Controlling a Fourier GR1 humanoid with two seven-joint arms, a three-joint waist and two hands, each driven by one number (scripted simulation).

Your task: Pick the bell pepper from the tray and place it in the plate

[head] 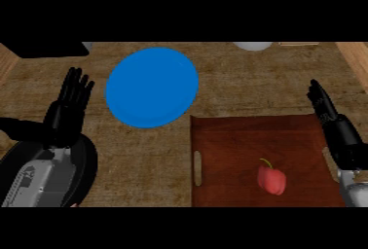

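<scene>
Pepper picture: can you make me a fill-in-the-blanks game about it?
The pepper on the tray is coloured ____.
The plate is coloured ____.
The left hand and right hand each hold ____.
Missing words: red; blue; nothing.

Place: kitchen
Surface: mottled brown countertop
Tableware: round blue plate, brown wooden tray
Food: red bell pepper

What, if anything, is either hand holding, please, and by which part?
Nothing is held: the left hand and right hand are open; the bell pepper lies on the tray.
</scene>
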